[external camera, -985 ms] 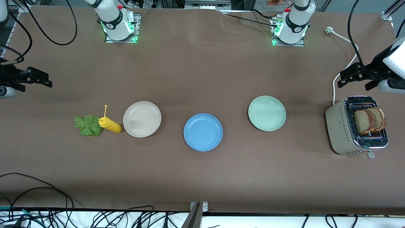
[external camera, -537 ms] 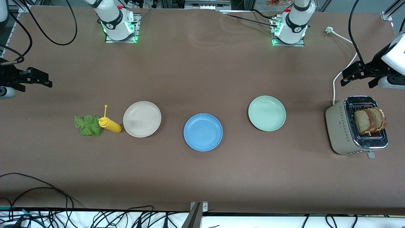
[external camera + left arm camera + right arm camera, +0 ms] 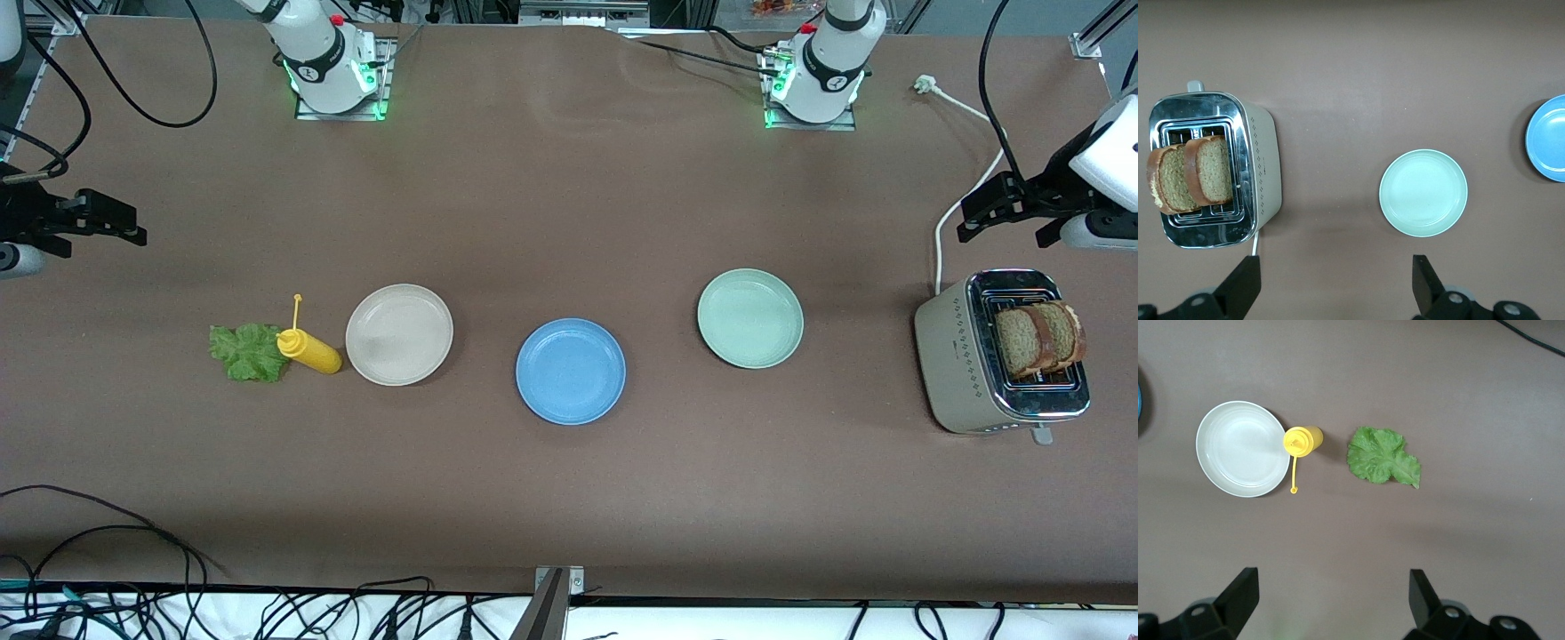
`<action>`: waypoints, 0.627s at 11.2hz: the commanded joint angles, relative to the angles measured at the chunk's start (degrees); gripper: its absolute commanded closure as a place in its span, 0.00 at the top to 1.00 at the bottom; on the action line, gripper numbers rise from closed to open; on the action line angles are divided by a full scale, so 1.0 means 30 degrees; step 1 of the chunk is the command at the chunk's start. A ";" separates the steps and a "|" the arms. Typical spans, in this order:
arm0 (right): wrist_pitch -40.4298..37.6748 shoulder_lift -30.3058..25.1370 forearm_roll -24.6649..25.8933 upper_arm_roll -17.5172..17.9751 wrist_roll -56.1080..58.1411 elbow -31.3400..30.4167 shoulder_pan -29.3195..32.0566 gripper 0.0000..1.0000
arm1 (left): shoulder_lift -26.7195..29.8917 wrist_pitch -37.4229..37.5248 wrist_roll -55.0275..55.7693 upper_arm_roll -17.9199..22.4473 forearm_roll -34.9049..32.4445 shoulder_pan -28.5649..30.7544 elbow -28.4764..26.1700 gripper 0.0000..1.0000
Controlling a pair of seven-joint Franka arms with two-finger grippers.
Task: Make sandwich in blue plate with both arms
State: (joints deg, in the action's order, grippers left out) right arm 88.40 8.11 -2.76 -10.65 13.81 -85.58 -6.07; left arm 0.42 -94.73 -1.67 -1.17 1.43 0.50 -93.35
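The blue plate [image 3: 570,371] [image 3: 1548,139] lies bare at the table's middle. Two brown bread slices [image 3: 1038,338] [image 3: 1190,175] stand upright in the toaster's slots at the left arm's end. A ruffled green lettuce leaf [image 3: 246,352] [image 3: 1382,457] lies flat on the table at the right arm's end. My left gripper [image 3: 1001,238] [image 3: 1335,267] hovers open and holding nothing over the table beside the toaster, by its white cord. The right gripper [image 3: 138,226] [image 3: 1331,580] also hangs open with nothing in it, over bare table off to the side of the lettuce.
The cream toaster [image 3: 960,364] [image 3: 1265,167] has a white cord [image 3: 965,191] running toward the bases. A pale green plate [image 3: 749,318] [image 3: 1423,193] and a beige plate [image 3: 399,334] [image 3: 1241,449] flank the blue one. A yellow squeeze bottle [image 3: 309,349] [image 3: 1302,441] lies between lettuce and beige plate.
The left gripper has drifted slightly toward the bases' side of the table, then held still. The right arm and all objects are unchanged.
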 commanded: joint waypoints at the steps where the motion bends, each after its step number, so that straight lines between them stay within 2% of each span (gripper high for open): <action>1: -0.0258 -0.0330 0.0189 0.0122 -0.1581 -0.0126 -0.0231 1.00 | 0.0300 -0.0271 -0.0207 -0.0312 -0.0447 0.0273 -0.0466 1.00; 7: -0.0259 -0.0330 0.0160 0.0123 -0.1382 -0.0126 -0.0261 1.00 | 0.0240 -0.0329 -0.0207 -0.0312 -0.0447 0.0244 -0.0378 1.00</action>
State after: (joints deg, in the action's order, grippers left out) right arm 88.33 7.99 -2.77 -10.23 10.04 -85.58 -6.57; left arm 0.39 -94.73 -1.67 -1.22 1.38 0.52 -93.55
